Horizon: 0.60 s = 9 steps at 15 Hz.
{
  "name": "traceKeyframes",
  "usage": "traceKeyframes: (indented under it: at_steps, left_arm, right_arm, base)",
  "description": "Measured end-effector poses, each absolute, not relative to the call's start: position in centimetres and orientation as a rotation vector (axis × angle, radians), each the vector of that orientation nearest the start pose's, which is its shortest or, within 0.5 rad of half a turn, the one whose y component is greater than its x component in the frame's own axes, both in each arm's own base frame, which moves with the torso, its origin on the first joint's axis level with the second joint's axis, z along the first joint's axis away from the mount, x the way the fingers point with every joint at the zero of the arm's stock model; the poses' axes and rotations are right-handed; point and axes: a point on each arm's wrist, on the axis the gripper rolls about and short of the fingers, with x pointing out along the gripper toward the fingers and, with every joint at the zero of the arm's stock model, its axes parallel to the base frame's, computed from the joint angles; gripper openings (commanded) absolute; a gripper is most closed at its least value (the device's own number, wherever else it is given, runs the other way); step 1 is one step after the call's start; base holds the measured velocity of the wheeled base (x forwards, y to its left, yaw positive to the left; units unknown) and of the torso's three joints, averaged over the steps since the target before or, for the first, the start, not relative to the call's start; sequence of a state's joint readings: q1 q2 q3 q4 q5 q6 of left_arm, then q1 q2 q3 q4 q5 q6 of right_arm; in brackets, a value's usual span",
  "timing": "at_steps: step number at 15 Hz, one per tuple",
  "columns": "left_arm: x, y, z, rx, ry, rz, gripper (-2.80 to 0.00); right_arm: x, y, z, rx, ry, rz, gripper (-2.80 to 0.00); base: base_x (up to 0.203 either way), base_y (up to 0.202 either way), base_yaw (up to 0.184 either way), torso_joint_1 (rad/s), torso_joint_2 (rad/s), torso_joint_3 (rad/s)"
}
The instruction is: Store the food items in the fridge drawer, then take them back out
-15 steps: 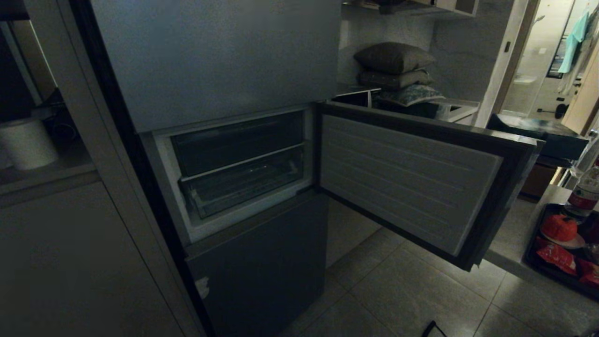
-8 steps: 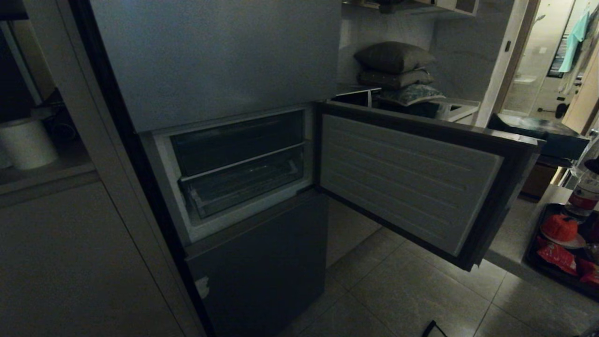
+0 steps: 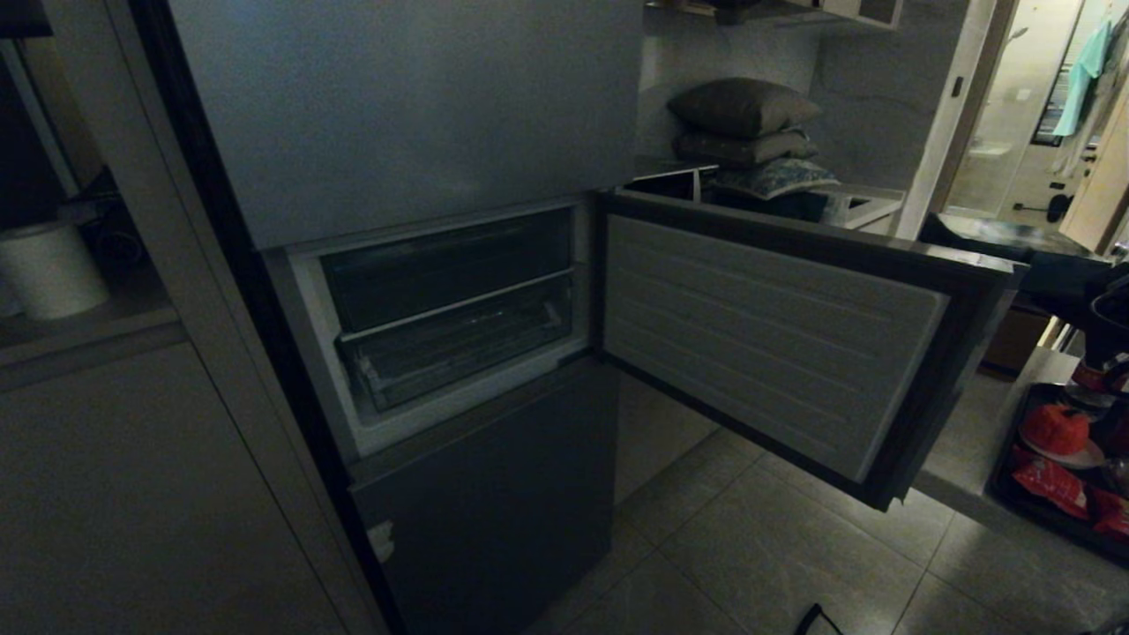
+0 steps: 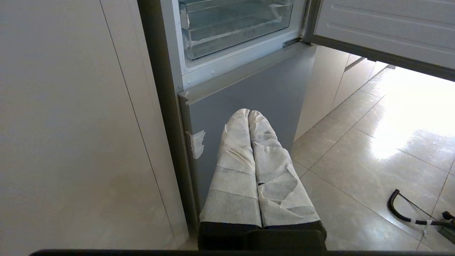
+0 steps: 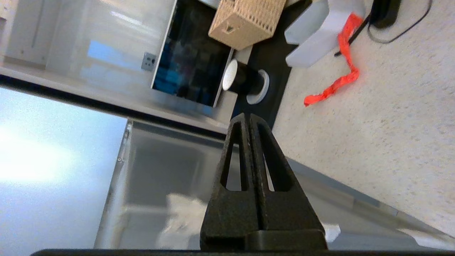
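Observation:
The grey-blue fridge stands with its middle door (image 3: 776, 344) swung open to the right. Inside sits the clear fridge drawer (image 3: 459, 353), pushed in, with nothing visible in it; it also shows in the left wrist view as the drawer (image 4: 234, 28). The food items lie on a black tray (image 3: 1005, 481) at the far right: a round red-orange lump (image 3: 1054, 428) and red packets (image 3: 1050, 485). My right arm (image 3: 1107, 322) hangs dark over that tray. My right gripper (image 5: 249, 117) is shut and empty. My left gripper (image 4: 249, 112), wrapped in white, is shut and parked low before the bottom fridge door.
The open door juts between the drawer and the tray's counter (image 3: 970, 441). A white roll (image 3: 48, 269) sits on a shelf at left, and pillows (image 3: 741, 110) are stacked behind. A black cable (image 3: 816, 617) lies on the tiled floor. A red ribbon (image 5: 337, 81) and a woven box (image 5: 245, 17) rest on the speckled counter.
My right arm has swung into the head view at the right edge, above the tray, and now covers the water bottle there. The left arm and the fridge have not moved.

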<state>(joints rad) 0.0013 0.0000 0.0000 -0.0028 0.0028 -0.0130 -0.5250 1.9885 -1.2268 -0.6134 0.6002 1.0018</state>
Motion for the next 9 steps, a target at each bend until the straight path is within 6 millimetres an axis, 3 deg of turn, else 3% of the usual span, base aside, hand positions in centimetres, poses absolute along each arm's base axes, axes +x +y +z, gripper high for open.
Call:
traceKeyframes:
  at_steps: [5,7,9]
  left_arm:
    - [-2.3,0.0,7.6,-0.013,-0.003,0.004,-2.80]
    - [-2.3,0.0,7.6,-0.013,-0.003,0.004,-2.80]
    - [-2.3,0.0,7.6,-0.013,-0.003,0.004,-2.80]
  right_arm:
    - [37.4,-15.9,17.7,1.100,0.233,0.070,-2.80]
    - [37.0,-14.4,17.3,1.110,0.279,0.095,-2.80]
    - [35.1,-12.5,17.7,1.121,0.343,0.175,-2.80]
  base:
    - [0.000,0.000,0.000,0.000,0.00,0.000]
    - [0.000,0.000,0.000,0.000,0.00,0.000]
    - [0.000,0.000,0.000,0.000,0.00,0.000]
